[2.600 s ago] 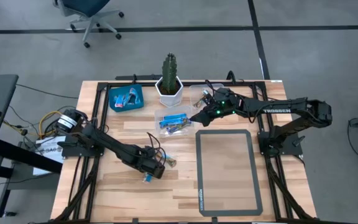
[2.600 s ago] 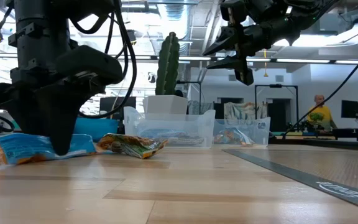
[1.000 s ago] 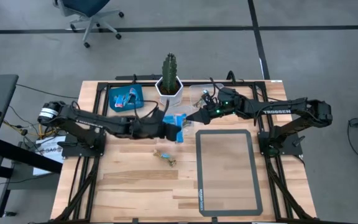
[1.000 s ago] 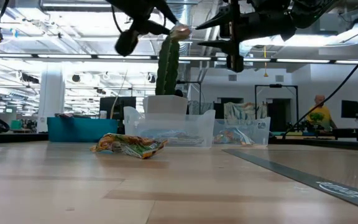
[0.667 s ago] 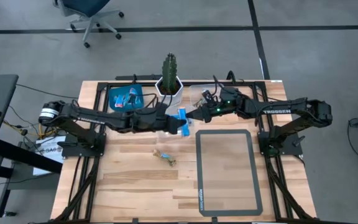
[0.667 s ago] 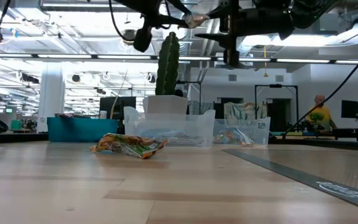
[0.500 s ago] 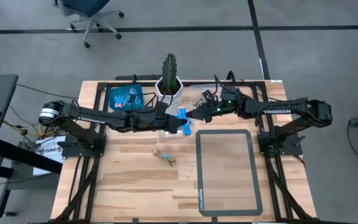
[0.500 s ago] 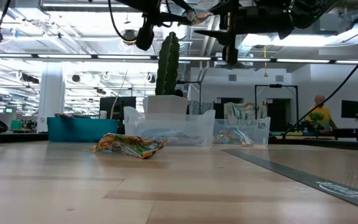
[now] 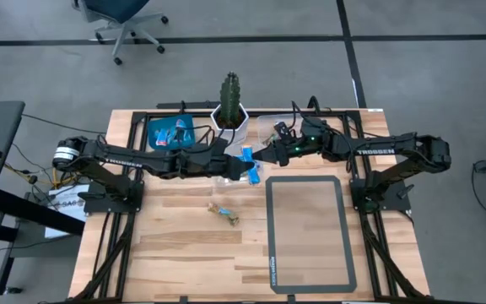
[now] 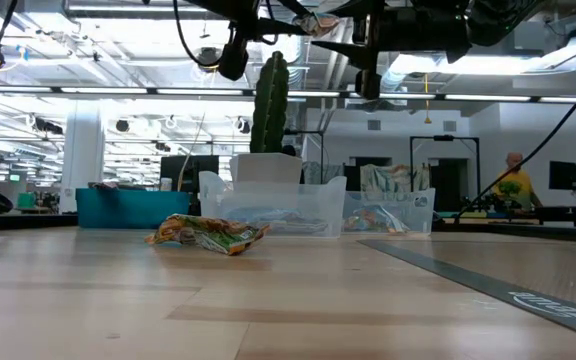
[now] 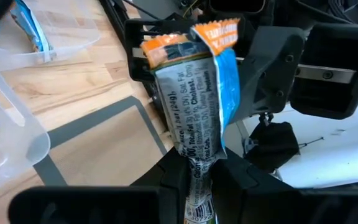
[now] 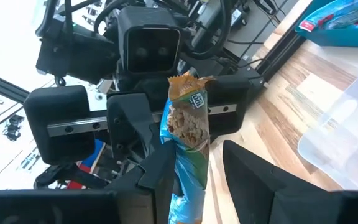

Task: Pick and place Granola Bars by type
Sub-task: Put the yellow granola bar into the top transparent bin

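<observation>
Between both hands, bar (image 9: 249, 163) lifted and carried over.

Wooden slat table (image 9: 175, 253): grey-framed mat (image 9: 308, 232), blue tray (image 9: 171, 133), white cactus pot (image 9: 229, 121), clear containers (image 10: 273, 205), one crumpled bar (image 9: 224, 214), probably brown-gold.

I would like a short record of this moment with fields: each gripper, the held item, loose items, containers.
left gripper: shut on a blue bar, raised over the table's middle
right gripper: open, its fingers on either side of the bar's far end, not yet closed
loose item: one brown-gold bar on the table
containers: blue tray and clear containers hold more bars
other: cactus in a white pot
</observation>
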`<act>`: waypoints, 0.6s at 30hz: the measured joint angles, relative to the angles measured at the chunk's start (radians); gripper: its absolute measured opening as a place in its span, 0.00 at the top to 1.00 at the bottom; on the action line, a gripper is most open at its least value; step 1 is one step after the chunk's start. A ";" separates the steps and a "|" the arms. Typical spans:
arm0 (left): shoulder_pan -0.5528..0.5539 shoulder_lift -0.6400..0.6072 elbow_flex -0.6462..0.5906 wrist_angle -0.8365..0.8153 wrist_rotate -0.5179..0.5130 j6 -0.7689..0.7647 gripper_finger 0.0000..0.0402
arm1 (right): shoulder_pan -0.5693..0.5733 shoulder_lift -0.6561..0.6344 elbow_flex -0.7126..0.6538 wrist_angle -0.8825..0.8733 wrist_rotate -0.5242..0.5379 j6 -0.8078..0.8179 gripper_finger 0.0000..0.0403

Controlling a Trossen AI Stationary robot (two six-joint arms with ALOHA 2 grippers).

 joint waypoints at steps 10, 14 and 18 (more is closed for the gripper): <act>0.000 0.002 0.000 -0.015 -0.007 -0.023 0.89 | -0.002 0.000 0.002 0.039 0.043 -0.009 0.68; 0.000 0.003 -0.001 -0.005 -0.007 -0.023 0.89 | -0.002 -0.001 0.002 0.066 0.032 -0.008 0.68; -0.001 0.003 -0.001 0.008 -0.007 -0.021 0.89 | -0.002 -0.001 0.002 0.056 0.010 -0.008 0.68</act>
